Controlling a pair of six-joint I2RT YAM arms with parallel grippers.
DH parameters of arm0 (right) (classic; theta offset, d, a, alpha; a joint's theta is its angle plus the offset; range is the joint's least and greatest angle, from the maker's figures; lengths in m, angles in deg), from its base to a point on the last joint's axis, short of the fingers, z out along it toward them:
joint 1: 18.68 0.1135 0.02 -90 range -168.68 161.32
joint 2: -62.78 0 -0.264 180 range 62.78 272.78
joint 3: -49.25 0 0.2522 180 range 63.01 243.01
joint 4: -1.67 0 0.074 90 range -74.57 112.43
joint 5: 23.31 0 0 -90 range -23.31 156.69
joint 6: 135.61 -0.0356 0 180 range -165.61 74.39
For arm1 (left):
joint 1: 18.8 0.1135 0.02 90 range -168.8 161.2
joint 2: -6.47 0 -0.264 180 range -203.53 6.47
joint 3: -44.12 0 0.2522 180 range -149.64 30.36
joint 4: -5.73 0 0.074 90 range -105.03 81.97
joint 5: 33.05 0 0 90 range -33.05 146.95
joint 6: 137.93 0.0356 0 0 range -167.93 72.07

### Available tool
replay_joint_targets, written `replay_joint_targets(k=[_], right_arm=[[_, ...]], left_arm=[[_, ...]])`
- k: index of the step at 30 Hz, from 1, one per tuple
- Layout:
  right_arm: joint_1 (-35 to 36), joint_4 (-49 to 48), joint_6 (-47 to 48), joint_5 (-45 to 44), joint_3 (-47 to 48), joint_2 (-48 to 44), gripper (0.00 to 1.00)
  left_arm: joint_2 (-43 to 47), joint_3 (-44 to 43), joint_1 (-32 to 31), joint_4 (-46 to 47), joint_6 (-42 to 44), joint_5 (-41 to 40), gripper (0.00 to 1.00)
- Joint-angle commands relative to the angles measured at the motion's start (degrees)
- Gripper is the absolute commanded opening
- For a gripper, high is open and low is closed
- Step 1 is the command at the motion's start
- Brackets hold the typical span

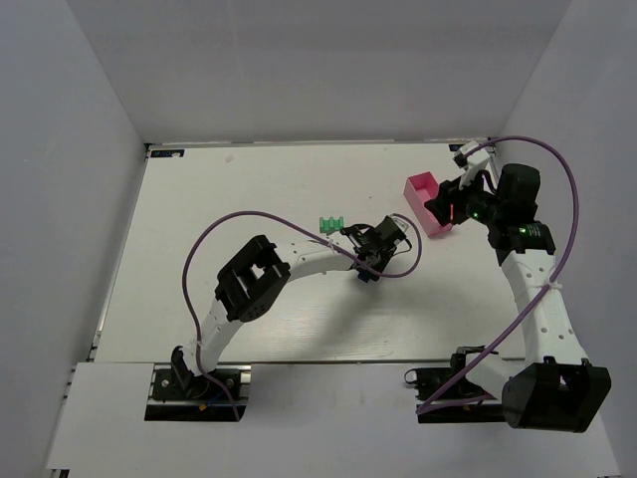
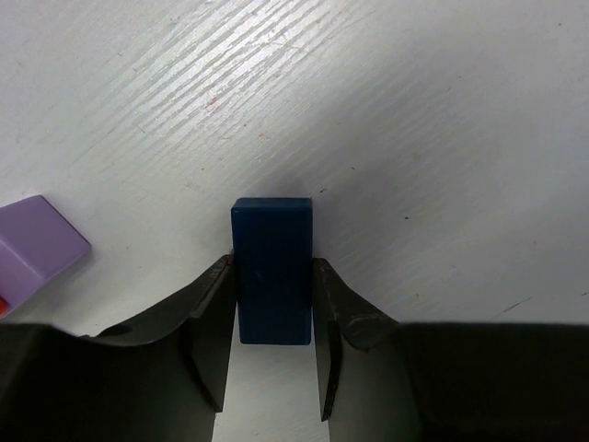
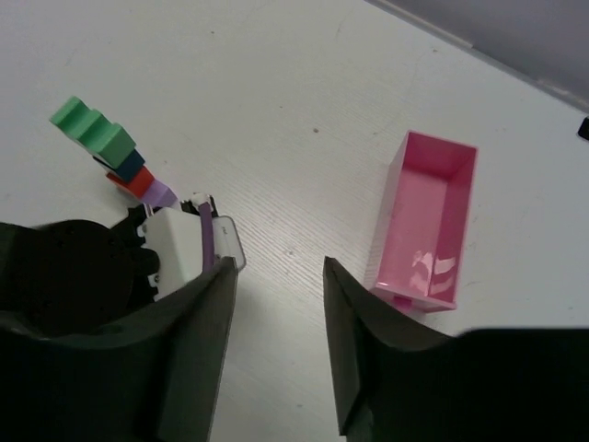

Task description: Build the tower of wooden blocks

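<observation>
Left jaws are clamped on a dark blue block (image 2: 271, 281), mid-worktop (image 2: 414, 138). Just to its left I see the tower (image 3: 115, 157): green, dark, red and lilac pieces. Right jaws hang open, empty, beside the pink tray (image 3: 428, 221), far right.

Tray (image 1: 416, 187) right of wood blocks (image 1: 331, 225)

My end effector (image 3: 279, 276) hangs over the tabletop (image 3: 304, 83), fingers (image 3: 204, 318) apart. The tray (image 3: 440, 144) lies to the right; a green, blue, red and lilac tower (image 3: 118, 158) stands mid-table.
</observation>
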Motion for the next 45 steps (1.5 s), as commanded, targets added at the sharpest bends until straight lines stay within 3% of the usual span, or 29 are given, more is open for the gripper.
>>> replay_joint_targets(k=[1, 3, 7, 11, 13, 18, 22, 28, 35, 45], right_arm=[[-0.3, -1.7, -0.1, 1.4, -0.2, -1.0, 0.57], [-0.4, -1.6, 0.0, 1.8, -0.2, -1.1, 0.65], [-0.5, -1.5, 0.2, 1.8, -0.2, -1.2, 0.66], [-0.8, -1.4, 0.9, 1.2, -0.5, -1.8, 0.81], [-0.9, -1.3, 1.6, 0.9, -0.9, -2.5, 0.81], [-1.0, -1.2, 2.3, 0.6, -1.7, -3.1, 0.81], [-1.1, -0.9, 2.8, 1.3, -1.9, -3.8, 0.75], [-1.2, -0.2, 4.3, 1.8, -3.0, -5.2, 0.58], [-1.3, 0.6, 5.5, 3.8, -4.1, -7.1, 0.57], [-1.4, 0.6, 5.7, 5.7, -5.3, -8.6, 0.57]], left_arm=[[1.8, -1.8, -0.1, -1.1, 0.5, 2.0, 0.36], [3.0, -1.8, -0.6, -1.1, 2.2, 2.7, 0.34], [4.8, -1.8, -0.6, -1.1, 4.4, 5.6, 0.24], [8.4, -0.5, -0.6, -2.2, 8.4, 10.2, 0.19], [12.1, 0.7, -0.1, -1.7, 10.8, 14.1, 0.18], [18.6, 0.6, 0.6, -4.7, 16.2, 15.4, 0.13], [21.4, -3.3, 2.6, -9.8, 19.9, 16.0, 0.07], [23.8, -9.2, 7.5, -16.2, 26.0, 15.6, 0.04], [17.8, -22.4, 12.6, -27.9, 33.6, 21.7, 0.04], [20.6, -15.8, 15.2, -27.3, 44.2, 25.2, 0.06]])
